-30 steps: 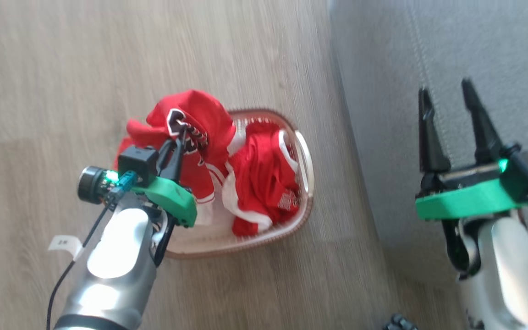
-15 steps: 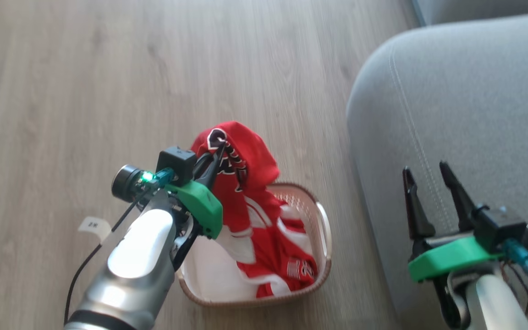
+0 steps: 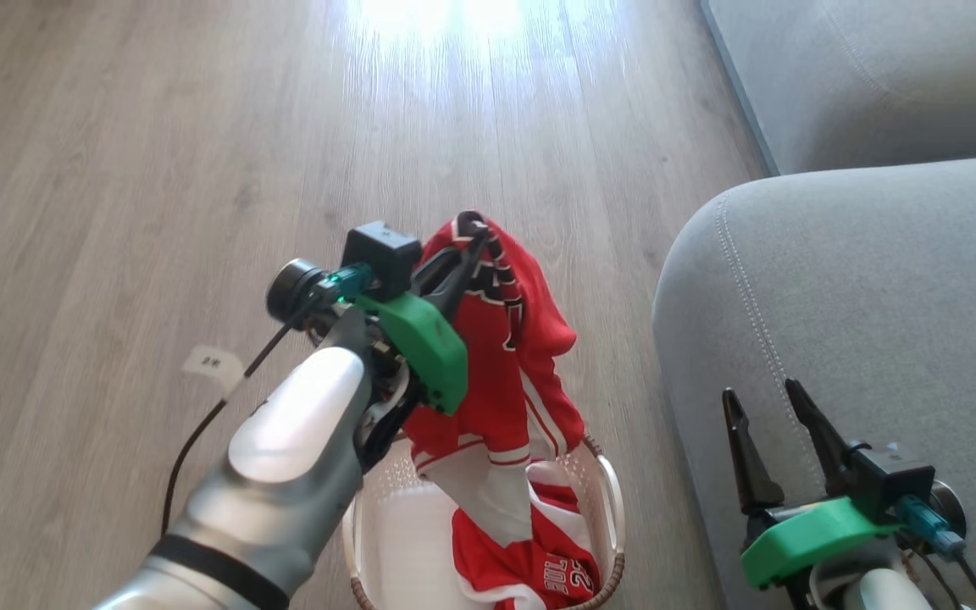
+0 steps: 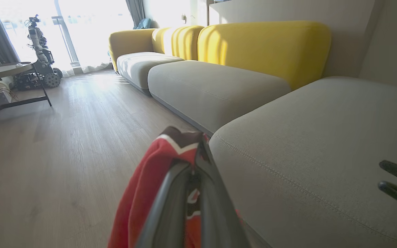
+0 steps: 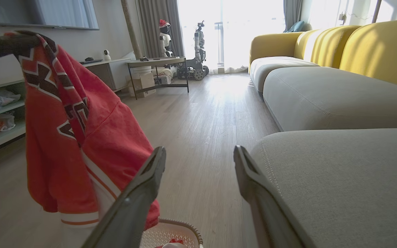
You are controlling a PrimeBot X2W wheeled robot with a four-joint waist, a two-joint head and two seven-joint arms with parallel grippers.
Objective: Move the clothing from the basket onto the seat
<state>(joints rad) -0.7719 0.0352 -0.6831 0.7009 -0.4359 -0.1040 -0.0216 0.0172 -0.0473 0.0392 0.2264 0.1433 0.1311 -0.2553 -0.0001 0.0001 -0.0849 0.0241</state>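
Above the basket on the wood floor: left gripper, fingers pressed together on the black lettering of the red jersey. Jersey hangs from the grip, hem trailing into the basket. Red shorts lie inside it. Right gripper, fingers spread and empty, sits over the grey sofa. Step judged: carrying the first garment across. Next move: raise until the hem clears the rim, swing right to the right gripper, release once it has hold. Hem may snag.
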